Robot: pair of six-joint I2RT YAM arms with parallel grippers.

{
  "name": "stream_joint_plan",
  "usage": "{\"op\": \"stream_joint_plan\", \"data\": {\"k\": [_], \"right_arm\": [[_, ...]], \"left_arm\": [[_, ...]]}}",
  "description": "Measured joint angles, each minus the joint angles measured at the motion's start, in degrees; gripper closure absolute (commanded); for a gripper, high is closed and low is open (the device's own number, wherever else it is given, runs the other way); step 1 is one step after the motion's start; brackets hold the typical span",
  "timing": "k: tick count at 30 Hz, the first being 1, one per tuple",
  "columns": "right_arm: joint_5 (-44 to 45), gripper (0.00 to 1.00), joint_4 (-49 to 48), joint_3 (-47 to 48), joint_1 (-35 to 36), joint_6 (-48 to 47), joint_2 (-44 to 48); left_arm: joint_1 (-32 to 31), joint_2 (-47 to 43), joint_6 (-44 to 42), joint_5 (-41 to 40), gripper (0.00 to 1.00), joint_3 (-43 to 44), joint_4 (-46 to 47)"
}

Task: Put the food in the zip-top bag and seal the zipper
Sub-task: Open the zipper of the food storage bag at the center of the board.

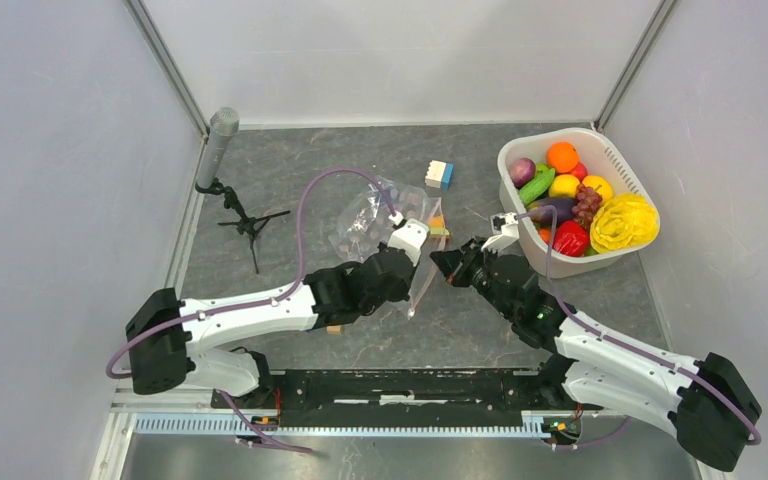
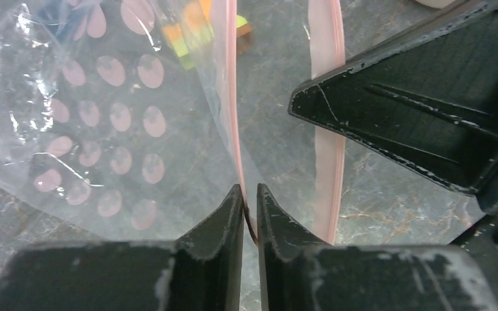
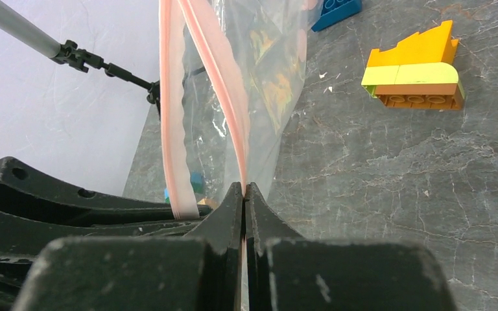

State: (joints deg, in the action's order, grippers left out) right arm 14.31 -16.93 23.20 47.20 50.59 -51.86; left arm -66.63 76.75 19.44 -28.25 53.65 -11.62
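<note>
The zip-top bag [image 1: 368, 218] hangs between my two grippers at the table's middle, its mouth toward me. My left gripper [image 1: 422, 250] is shut on one lip of the pink zipper [image 2: 233, 97]. My right gripper [image 1: 445, 262] is shut on the other lip [image 3: 224, 84]. The two lips stand apart, so the mouth is open; the far lip shows in the left wrist view [image 2: 329, 116]. No food shows inside the bag. The food, including an orange [image 1: 562, 156], a red pepper [image 1: 570, 238], purple grapes [image 1: 587, 203] and a yellow piece [image 1: 624, 222], lies in the white basket [image 1: 615, 155] at the right.
A stack of orange, yellow and green blocks [image 3: 415, 71] lies on the table just beyond the bag. A blue and white block [image 1: 439, 174] sits farther back. A small tripod with a grey tube [image 1: 222, 150] stands at the left wall. A small block [image 1: 334, 328] lies by my left arm.
</note>
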Motion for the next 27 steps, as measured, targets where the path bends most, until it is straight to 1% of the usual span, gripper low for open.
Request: {"op": "stream_joint_plan", "data": {"k": [2, 5, 6, 8, 11, 16, 22, 27], "right_arm": [[-0.15, 1.0, 0.28, 0.0, 0.0, -0.35, 0.0], [-0.39, 1.0, 0.37, 0.0, 0.0, -0.98, -0.28], [-0.61, 1.0, 0.39, 0.0, 0.0, -1.36, -0.55], [-1.29, 1.0, 0.79, 0.11, -0.02, -2.56, -1.31], [-2.23, 1.0, 3.89, 1.73, -0.44, -5.53, -3.1], [-2.38, 1.0, 12.11, 8.09, -2.82, -12.04, -6.4], [-1.77, 1.0, 18.4, 10.4, -7.06, -17.68, -9.49], [-4.09, 0.96, 19.8, 11.65, -7.48, -21.14, -12.28]], "left_arm": [[0.02, -1.01, -0.02, 0.98, 0.88, -1.07, 1.55], [0.13, -2.1, 0.0, 1.73, 0.97, -1.64, 2.29], [0.24, -2.45, 0.0, 1.81, 0.98, -1.68, 2.47], [0.57, -3.19, 0.0, 1.75, 0.98, -1.68, 2.56], [0.98, -4.15, -0.04, 1.11, 0.98, -1.66, 1.84], [1.2, -5.18, -0.2, -1.68, 0.98, 1.53, -4.33], [1.27, -5.81, -0.11, -6.05, 0.98, 6.16, -10.99], [1.25, -6.08, -0.04, -6.49, 0.98, 6.19, -13.49]]}}
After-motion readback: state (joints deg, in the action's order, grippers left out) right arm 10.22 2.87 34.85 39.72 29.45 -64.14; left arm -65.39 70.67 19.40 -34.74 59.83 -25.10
